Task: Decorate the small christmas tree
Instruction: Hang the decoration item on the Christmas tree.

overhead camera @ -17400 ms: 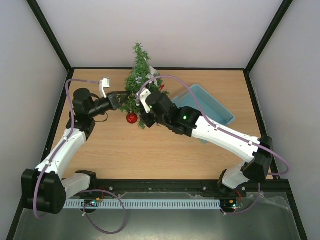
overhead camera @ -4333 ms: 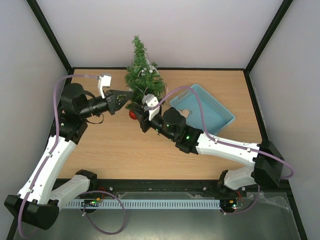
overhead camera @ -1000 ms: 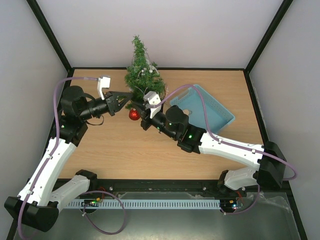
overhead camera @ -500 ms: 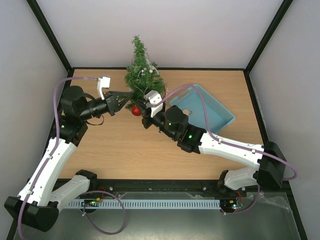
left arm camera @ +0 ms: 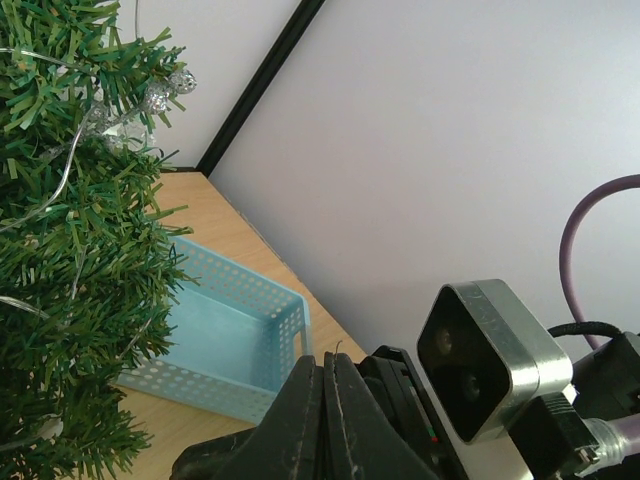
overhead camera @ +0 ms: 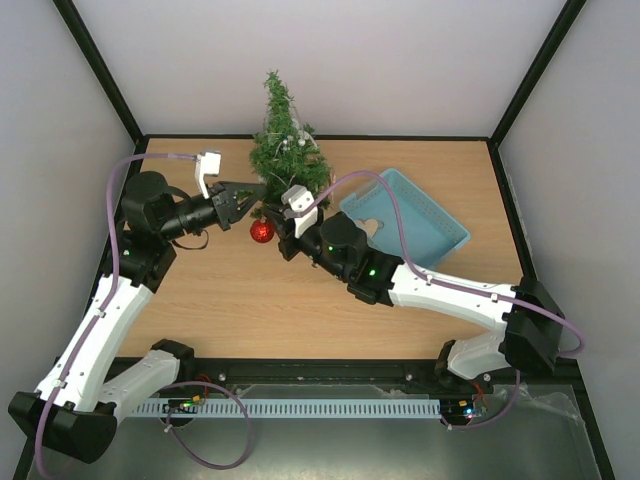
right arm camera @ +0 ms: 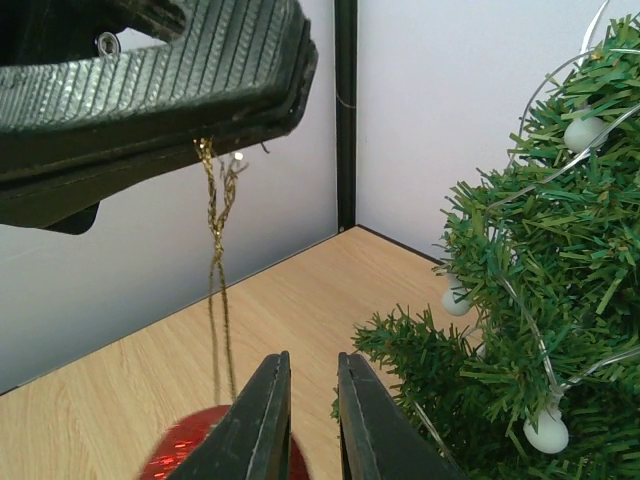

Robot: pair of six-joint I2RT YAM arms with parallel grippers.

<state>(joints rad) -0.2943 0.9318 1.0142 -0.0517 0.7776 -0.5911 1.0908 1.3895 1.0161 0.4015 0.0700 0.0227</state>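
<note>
One red bauble (overhead camera: 262,231): gold loop (right arm camera: 215,262) pinched by left gripper (overhead camera: 250,192); right gripper (right arm camera: 310,405) ajar, empty. Hook onto small christmas tree (overhead camera: 286,152), 1 o'clock.

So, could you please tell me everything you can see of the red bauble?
The red bauble is a glittery ball on a gold cord. It hangs from the left claw, shut on the cord's top, above the table and beside the lower branches of the small christmas tree, not hooked on one. The right claw, slightly open, is next to it, not gripping it.
</note>
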